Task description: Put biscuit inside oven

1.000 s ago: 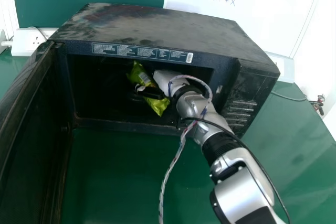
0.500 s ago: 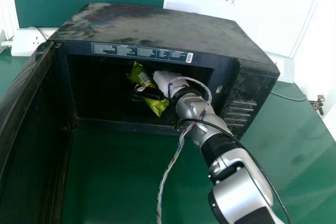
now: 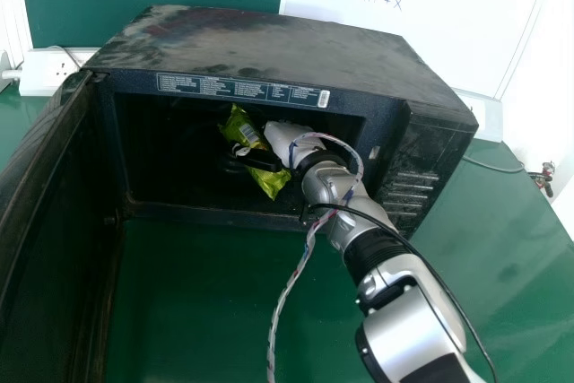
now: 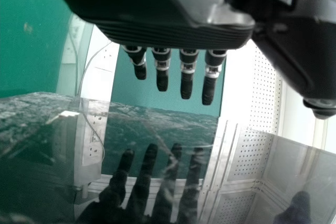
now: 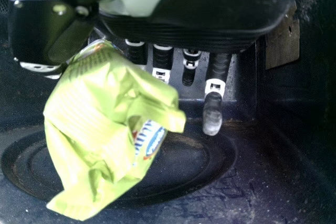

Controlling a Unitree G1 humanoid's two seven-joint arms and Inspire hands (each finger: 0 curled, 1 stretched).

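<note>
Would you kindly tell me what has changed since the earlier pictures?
Very little: the right robot hand has turned slightly, and the upper end of the green packet has edged towards the head view's right. Nothing has visibly been taken hold of or let go. The packet is still inside the oven, whose door stays open.

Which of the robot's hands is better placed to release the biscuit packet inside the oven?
The right, I'd judge. The right hand is inside the open oven, holding the green biscuit packet. The left hand has straight fingers and holds nothing.
</note>
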